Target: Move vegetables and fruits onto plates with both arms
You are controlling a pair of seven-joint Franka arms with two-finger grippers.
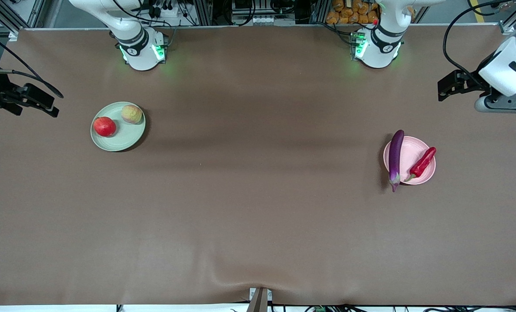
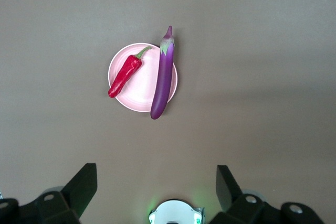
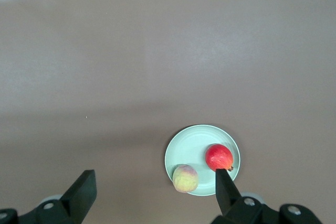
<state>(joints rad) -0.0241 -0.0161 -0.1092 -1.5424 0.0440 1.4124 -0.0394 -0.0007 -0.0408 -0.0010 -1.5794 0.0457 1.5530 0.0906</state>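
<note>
As seen from the front view, a brown tabletop [image 1: 258,195] is shown with two plates well apart. A green plate [image 1: 125,138] is placed toward the right arm's end; on it a red fruit [image 1: 104,126] and a yellowish fruit [image 1: 131,114] are carried, just beside each other, the red one nearer the camera. A pink plate [image 1: 407,156] is placed toward the left arm's end; an eggplant [image 1: 396,158] is laid across its rim, overhanging at both ends, and a chili [image 1: 422,163] is laid on the plate beside it, its tip passing over the rim. The right gripper [image 1: 52,106] is held over the tabletop's edge at the right arm's end, and the left gripper [image 1: 443,89] over the left arm's end; both are kept apart from the plates.

From the left wrist view, the left gripper [image 2: 156,184] is seen with fingers spread wide and nothing held. The pink plate [image 2: 142,90], chili [image 2: 125,74] and eggplant [image 2: 163,77] are seen below it on the tabletop [image 2: 262,51].

From the right wrist view, the right gripper [image 3: 155,190] is likewise spread wide and empty. The green plate [image 3: 191,148] is seen on the tabletop [image 3: 157,51], with the red fruit [image 3: 218,157] and yellowish fruit [image 3: 185,178] resting on it, the red one partly covered by one finger [image 3: 223,187].
</note>
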